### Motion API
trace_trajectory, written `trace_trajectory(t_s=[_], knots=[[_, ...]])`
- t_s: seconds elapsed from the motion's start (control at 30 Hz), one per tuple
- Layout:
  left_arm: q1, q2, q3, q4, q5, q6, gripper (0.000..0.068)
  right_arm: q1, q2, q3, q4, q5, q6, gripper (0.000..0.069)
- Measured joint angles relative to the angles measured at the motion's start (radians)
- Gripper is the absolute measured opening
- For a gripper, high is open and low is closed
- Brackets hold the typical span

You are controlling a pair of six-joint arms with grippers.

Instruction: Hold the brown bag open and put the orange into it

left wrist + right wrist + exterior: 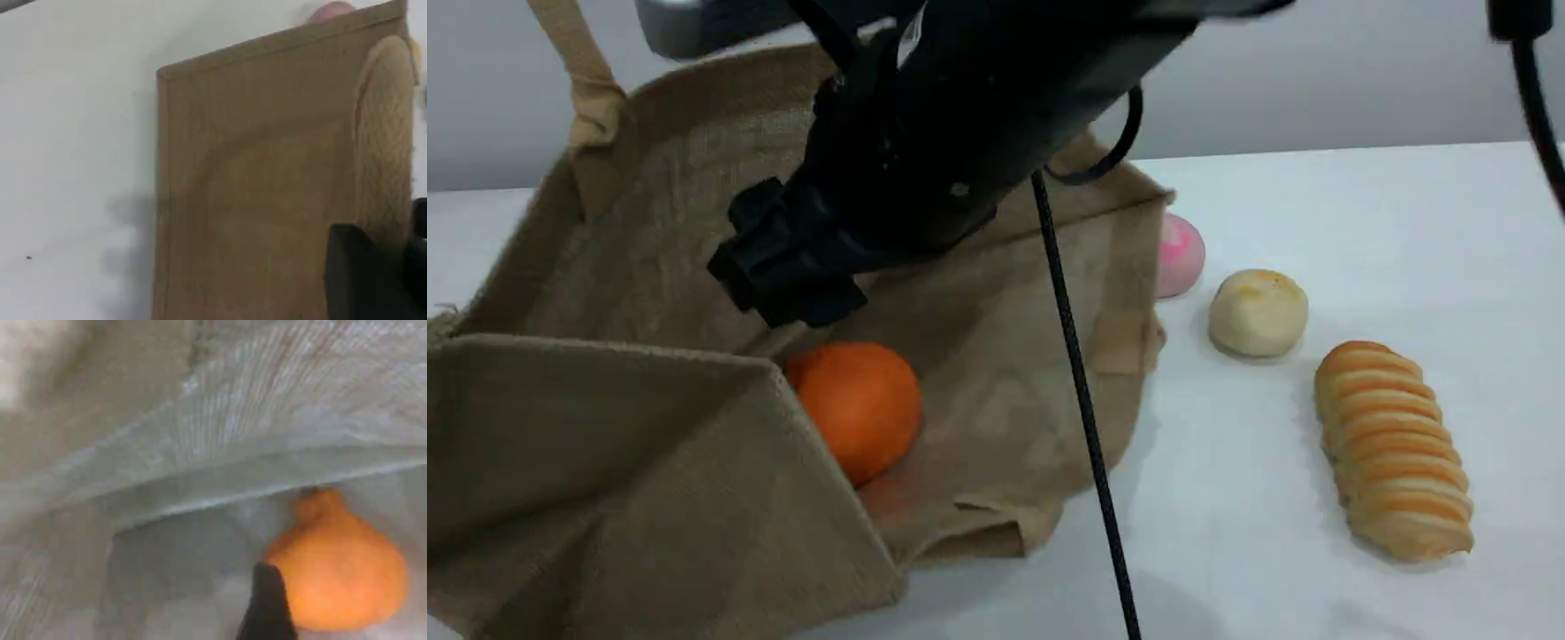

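The brown bag [649,444] lies open at the left of the table, its mouth facing the camera. One beige handle [578,62] is pulled straight up out of the top of the scene view. In the left wrist view the same handle [385,133] runs down to my left fingertip [363,280], so the left gripper is shut on it. The orange [860,409] rests on the bag's inner cloth. My right gripper [796,298] reaches into the bag just above the orange, open and apart from it. In the right wrist view the orange [343,577] lies beside my fingertip [268,603].
To the right of the bag on the white table [1316,222] lie a pink-and-white round bun [1181,253], a pale yellowish bun [1258,311] and a long striped bread loaf [1394,449]. A black cable [1089,418] hangs down across the bag's right edge.
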Motion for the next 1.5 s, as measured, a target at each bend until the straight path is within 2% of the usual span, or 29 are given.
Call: trace_trajectory(t_s=[0.57, 0.87, 1.17, 1.27, 1.5], knots=[[0.000, 0.062, 0.003, 0.005, -0.001, 0.001, 0.0094, -0.002, -0.313, 0.000, -0.188, 0.326, 0.010, 0.0491], [0.000, 0.062, 0.128, -0.006, -0.039, 0.004, 0.0094, -0.002, -0.471, 0.000, -0.364, 0.490, 0.180, 0.0491], [0.000, 0.062, 0.289, -0.006, -0.177, 0.011, 0.0094, -0.002, -0.506, 0.001, -0.473, 0.687, 0.304, 0.0491], [0.000, 0.062, 0.321, -0.004, -0.190, 0.026, 0.0094, -0.002, -0.506, 0.001, -0.506, 0.745, 0.337, 0.0491], [0.000, 0.062, 0.324, 0.009, -0.205, 0.032, 0.0114, -0.002, -0.506, 0.001, -0.523, 0.781, 0.349, 0.0491]])
